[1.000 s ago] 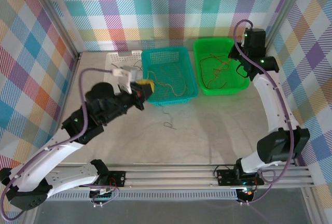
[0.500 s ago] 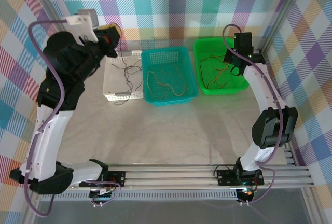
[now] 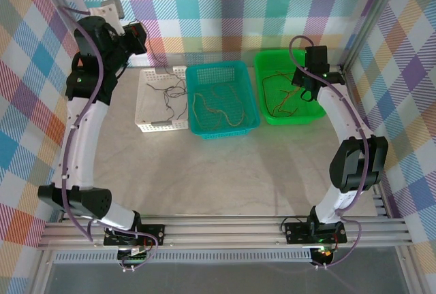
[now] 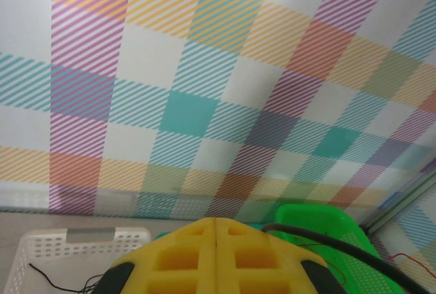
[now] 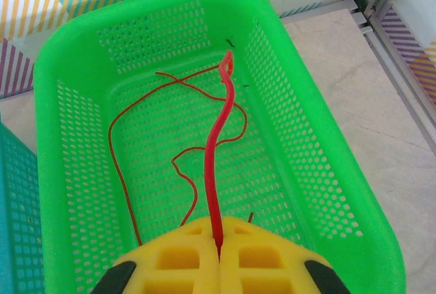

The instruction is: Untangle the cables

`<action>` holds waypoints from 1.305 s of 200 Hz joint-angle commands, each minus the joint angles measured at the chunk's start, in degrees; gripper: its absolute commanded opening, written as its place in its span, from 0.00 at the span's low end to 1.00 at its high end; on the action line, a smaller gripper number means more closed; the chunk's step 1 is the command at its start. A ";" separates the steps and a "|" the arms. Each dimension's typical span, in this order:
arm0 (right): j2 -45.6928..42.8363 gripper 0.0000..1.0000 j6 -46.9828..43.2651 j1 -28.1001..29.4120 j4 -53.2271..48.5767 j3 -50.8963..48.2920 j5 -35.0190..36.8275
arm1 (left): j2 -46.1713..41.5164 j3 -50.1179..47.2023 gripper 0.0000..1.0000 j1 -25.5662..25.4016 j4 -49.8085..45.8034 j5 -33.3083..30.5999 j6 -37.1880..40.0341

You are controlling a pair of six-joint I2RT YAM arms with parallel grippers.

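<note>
White basket [image 3: 141, 100], teal basket [image 3: 225, 131], green basket [image 3: 296, 119] line far edge; near table [image 3: 225, 171] open for passage.

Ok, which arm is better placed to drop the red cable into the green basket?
Right. The right gripper hangs above the green basket with its jaws shut on the red cable, which dangles into it. The left gripper, shut on a dark cable, faces the back wall.
</note>
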 commanded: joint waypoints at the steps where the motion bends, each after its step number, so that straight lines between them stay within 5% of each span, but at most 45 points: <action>1: 0.16 0.00 0.22 -0.35 1.81 -0.93 -0.75 | 2.21 1.14 0.00 1.71 3.42 1.88 -1.77; 36: 1.02 0.00 0.68 -0.35 2.35 -1.84 -0.36 | 4.87 -0.42 0.00 2.59 3.74 2.97 -2.65; 78: 4.59 0.00 1.85 -0.30 0.72 -1.18 -1.42 | 3.93 -14.92 0.00 2.58 9.82 1.97 -3.60; 179: 22.47 0.00 1.76 -0.37 -18.39 16.06 -11.27 | 13.22 -23.63 0.00 3.20 13.81 0.91 -4.73; 261: 21.17 0.26 4.17 -0.44 -20.08 18.22 -13.53 | 20.55 -28.32 0.00 3.28 13.46 0.55 -6.90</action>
